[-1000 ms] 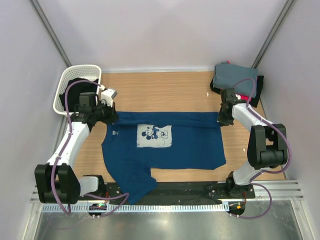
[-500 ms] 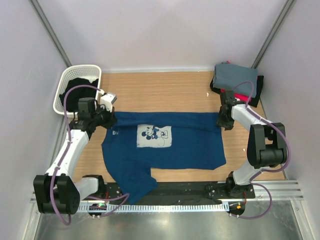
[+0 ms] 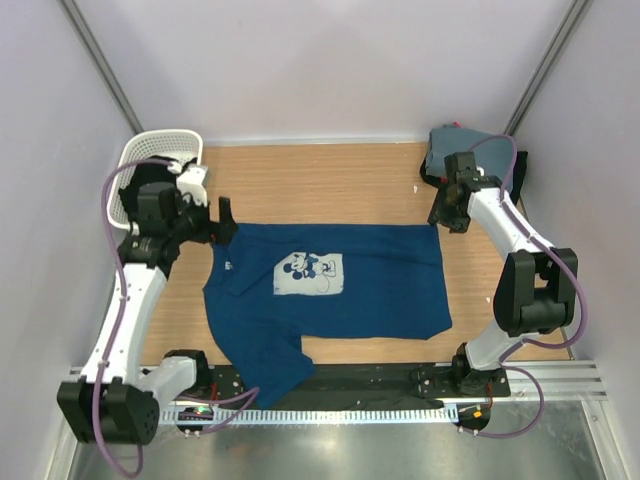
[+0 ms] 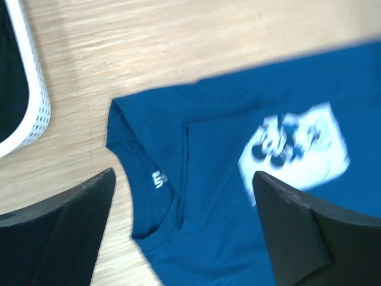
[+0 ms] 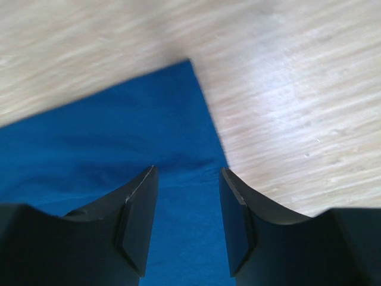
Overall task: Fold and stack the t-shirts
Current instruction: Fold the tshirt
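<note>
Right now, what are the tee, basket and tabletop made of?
Tee: soft matte cloth, likely cotton knit; it creases and folds flat.
Basket: probably white moulded plastic; perforated wall, smooth rim.
Tabletop: pale wood grain, perhaps laminate; streaked lines, slight sheen.

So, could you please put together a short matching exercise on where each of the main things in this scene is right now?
Things:
1. navy t-shirt
2. white basket
3. folded grey t-shirt
4. left gripper

Places or states:
A. far-right corner of the table
B. open, above the shirt's collar
C. far-left corner of the table
D. spread out mid-table, print facing up

Pairs: 1-D, 2-C, 3-A, 4-B
</note>
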